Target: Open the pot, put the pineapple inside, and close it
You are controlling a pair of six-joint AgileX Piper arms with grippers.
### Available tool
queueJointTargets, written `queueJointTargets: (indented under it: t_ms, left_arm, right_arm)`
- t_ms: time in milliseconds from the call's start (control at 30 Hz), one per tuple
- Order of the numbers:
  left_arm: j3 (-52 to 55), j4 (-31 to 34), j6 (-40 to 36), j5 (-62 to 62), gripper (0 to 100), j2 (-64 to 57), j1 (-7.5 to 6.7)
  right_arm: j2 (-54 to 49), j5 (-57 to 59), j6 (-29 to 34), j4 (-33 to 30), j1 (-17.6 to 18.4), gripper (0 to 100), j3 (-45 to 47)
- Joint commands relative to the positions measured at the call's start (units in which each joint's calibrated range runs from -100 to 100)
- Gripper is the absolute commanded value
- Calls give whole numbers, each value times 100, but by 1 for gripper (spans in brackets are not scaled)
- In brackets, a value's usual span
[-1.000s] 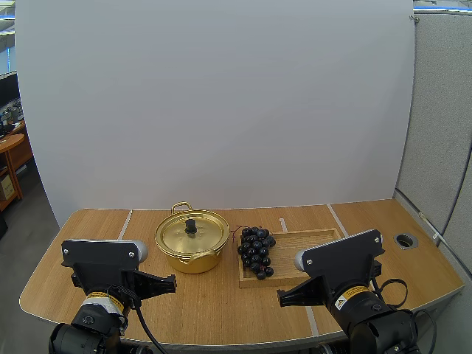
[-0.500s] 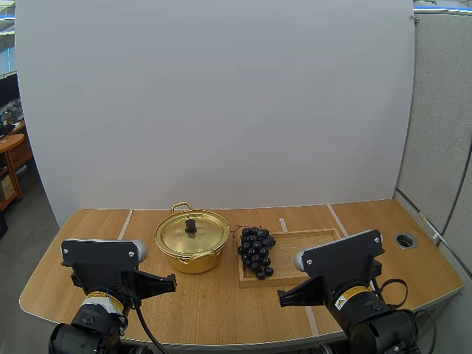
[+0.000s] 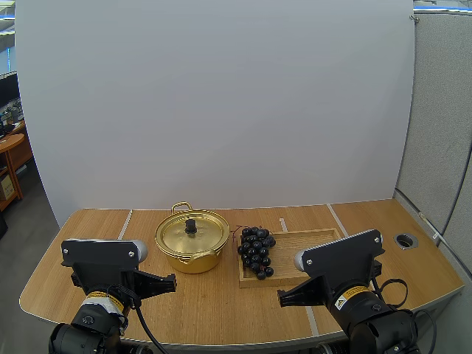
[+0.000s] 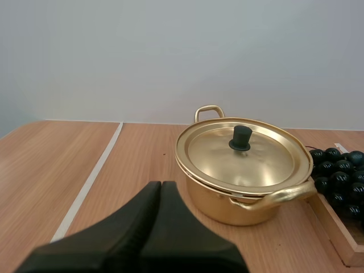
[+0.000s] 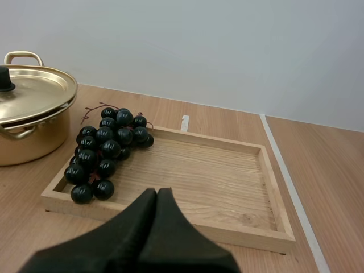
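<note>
The wooden worktop (image 3: 221, 310) carried everything, with pale stripes (image 4: 85, 187) running from its far edge toward the near one. A shallow wooden tray (image 3: 291, 242) lay right of centre, its long sides parallel to the far edge. The golden pot (image 3: 193, 254) stood just beside the tray's left end, apart from it by a narrow strip of wood (one loop handle pointed to the far edge, the other to the near). A bunch of dark grapes (image 3: 256, 251) lay at the tray's left end, the cluster resting just inside the rim toward the pot. The lid (image 3: 177, 234) sat flat on the pot and closed it, its black knob (image 3: 190, 225) upright at the centre.

The left gripper (image 4: 161, 185) hung low by the near edge, fingers pressed together into one dark wedge and holding nothing, aimed at the pot across bare wood. The right gripper (image 5: 157, 192) was likewise closed and empty, in front of the tray, whose near rim stood between it and the grapes.
</note>
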Motion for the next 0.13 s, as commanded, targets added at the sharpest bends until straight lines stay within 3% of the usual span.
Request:
queueJointTargets:
  t_ms: [0,100]
  left_arm:
    - [14,28,-43,-141,0,-20,10]
    - [14,28,-43,-141,0,-20,10]
  right_arm:
    - [-33,-38,2,-29,-23,0,0]
    - [-33,-38,2,-29,-23,0,0]
